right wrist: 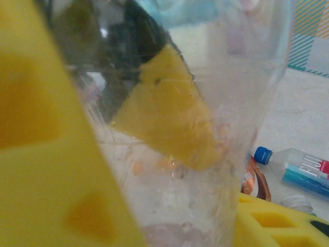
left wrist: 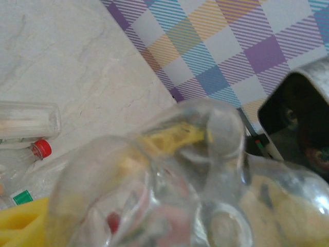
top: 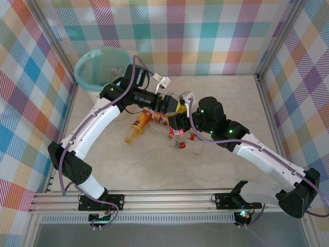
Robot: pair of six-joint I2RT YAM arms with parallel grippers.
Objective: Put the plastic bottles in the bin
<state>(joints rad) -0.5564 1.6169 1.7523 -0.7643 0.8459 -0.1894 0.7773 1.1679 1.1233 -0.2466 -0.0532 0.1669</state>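
The right gripper (top: 176, 123) reached in toward the middle of the table (top: 231, 92). In its wrist view a clear bottle (right wrist: 205, 170) sat between its two yellow fingers (right wrist: 41, 154), touching both, so it was closed on that bottle. Through the clear plastic another yellow pad and a dark body showed on the far side.

The left gripper (top: 175, 106) lay just beside the right one, their tips close together. In the left wrist view the same clear, dented bottle pressed right up to the lens, with a yellow finger (left wrist: 20, 221) at the lower left corner. How far this gripper was spread, and whether it gripped the bottle, could not be told.

An orange bottle (top: 138, 126) lay on its side on the table, well below the left gripper, on the side toward the arm bases. A red-capped bottle (left wrist: 40, 149) lay well below the left gripper's finger. A second clear bottle (left wrist: 28, 119) lay just beyond it. A blue-capped bottle (right wrist: 300, 167) with a blue and red label lay on the table well below the right gripper's other finger.

The bin (top: 78, 69) stood well apart from both grippers, behind the left arm's wrist in the far left corner. Its blue-green liner was folded over the rim.
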